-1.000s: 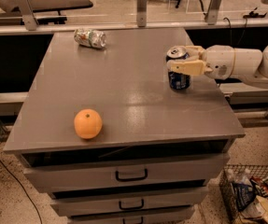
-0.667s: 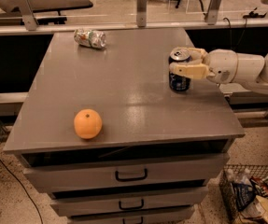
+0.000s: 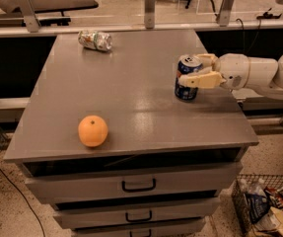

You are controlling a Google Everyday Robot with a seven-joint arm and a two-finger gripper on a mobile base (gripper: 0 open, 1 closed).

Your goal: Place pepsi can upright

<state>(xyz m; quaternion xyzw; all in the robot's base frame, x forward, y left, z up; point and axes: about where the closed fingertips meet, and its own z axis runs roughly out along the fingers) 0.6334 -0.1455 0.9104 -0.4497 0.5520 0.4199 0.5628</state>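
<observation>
The pepsi can (image 3: pixel 186 84) is dark blue with a silver top. It stands upright on the grey table (image 3: pixel 131 83) near its right edge. My gripper (image 3: pixel 191 70) reaches in from the right and is opening around the can, with one cream finger (image 3: pixel 202 80) across its front and the other behind its top. The can's base looks to be touching the tabletop.
A silver-white can (image 3: pixel 95 39) lies on its side at the back of the table. An orange (image 3: pixel 92 131) sits near the front left edge. Drawers are below the tabletop. A wire basket of litter (image 3: pixel 269 206) stands on the floor at the lower right.
My gripper and the pepsi can have moved slightly. The orange and the silver-white can have not moved.
</observation>
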